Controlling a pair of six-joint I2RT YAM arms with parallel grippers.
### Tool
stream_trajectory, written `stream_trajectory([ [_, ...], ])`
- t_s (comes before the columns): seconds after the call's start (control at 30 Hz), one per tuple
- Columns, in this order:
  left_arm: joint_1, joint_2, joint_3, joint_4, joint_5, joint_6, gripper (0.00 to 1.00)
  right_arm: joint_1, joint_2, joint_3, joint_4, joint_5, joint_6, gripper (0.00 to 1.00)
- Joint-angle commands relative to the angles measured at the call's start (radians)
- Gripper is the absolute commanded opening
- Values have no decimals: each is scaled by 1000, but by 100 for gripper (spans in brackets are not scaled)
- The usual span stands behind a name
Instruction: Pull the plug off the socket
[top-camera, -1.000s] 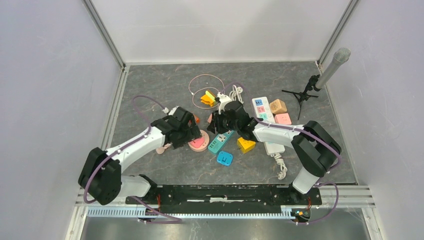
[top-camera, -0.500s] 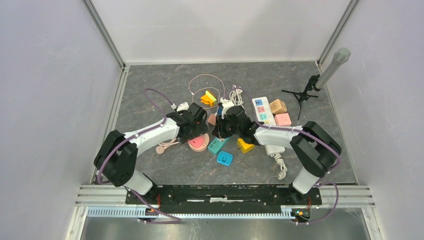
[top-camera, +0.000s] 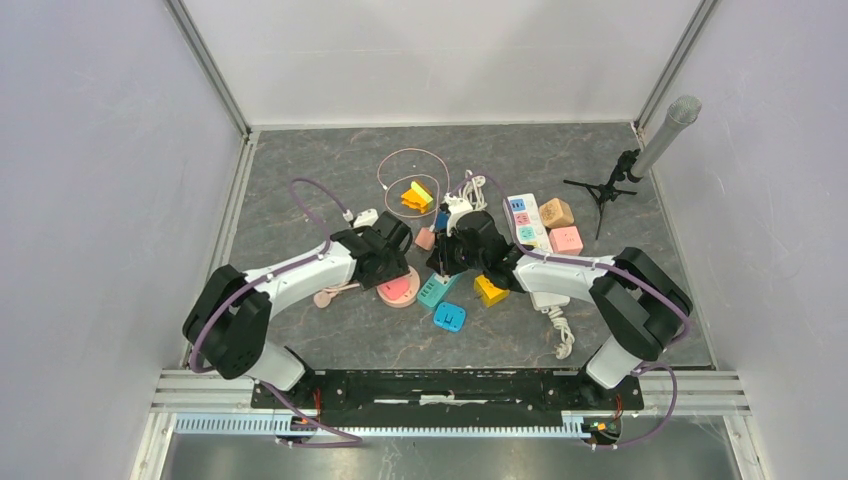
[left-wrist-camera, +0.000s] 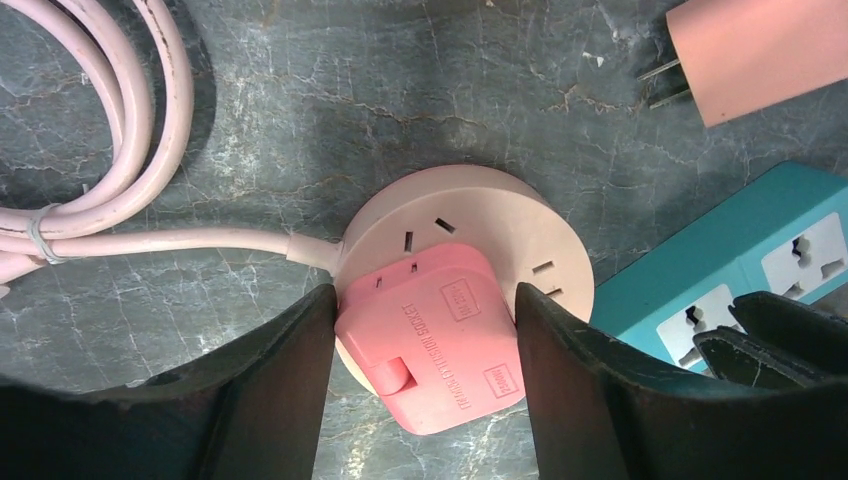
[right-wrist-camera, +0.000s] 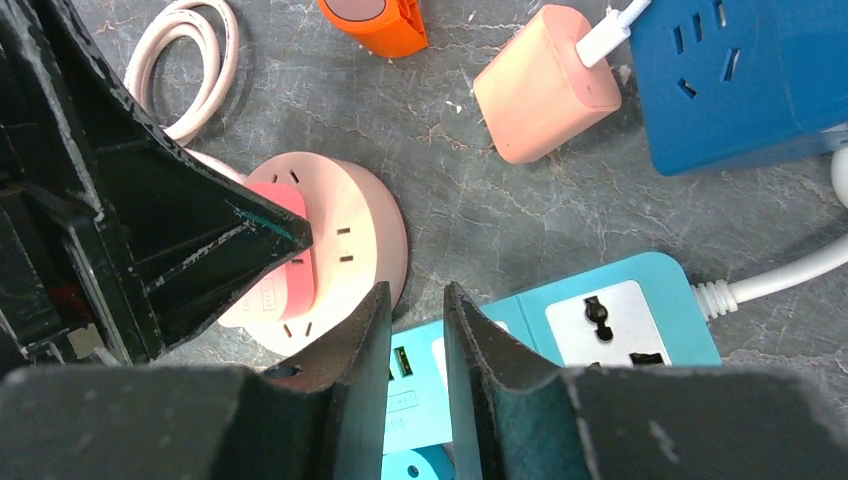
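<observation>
Three cameras are converging on the round pink socket (top-camera: 399, 290) at mid-bench.

The top external view is looking steeply down from above and behind the arm bases, far off, taking in the whole bench (top-camera: 320, 170). The left wrist camera is staring straight down, very close, with the socket (left-wrist-camera: 470, 235) filling its centre. The right wrist camera is looking down from just beside the socket (right-wrist-camera: 355, 240), catching it left of centre. Both wrist views are sharing the socket and the teal power strip (left-wrist-camera: 740, 270) beside it.

Teal power strip (top-camera: 441, 284): centre, lying flat.
Blue cube socket (top-camera: 449, 317): nearest.
Yellow block (top-camera: 490, 290): right of teal strip.
White power strip (top-camera: 523, 215): far right.
Microphone stand (top-camera: 640, 155): far right corner.
</observation>
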Motion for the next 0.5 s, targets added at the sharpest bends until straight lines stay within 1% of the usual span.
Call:
stream_trajectory([
  [0.0, -6, -33, -15, 36, 24, 97, 67, 5, -18, 15, 28, 0, -15, 30],
  [0.13, -1, -64, -32, 99, 38, 173, 63, 6, 9, 42, 35, -54, -28, 30],
  [0.27, 12, -112, -75, 203, 69, 238, 60, 7, 66, 87, 35, -165, -37, 30],
  [0.47, 55, -186, -164, 335, 159, 273, 55, 21, 132, 129, 15, -193, -35, 30],
])
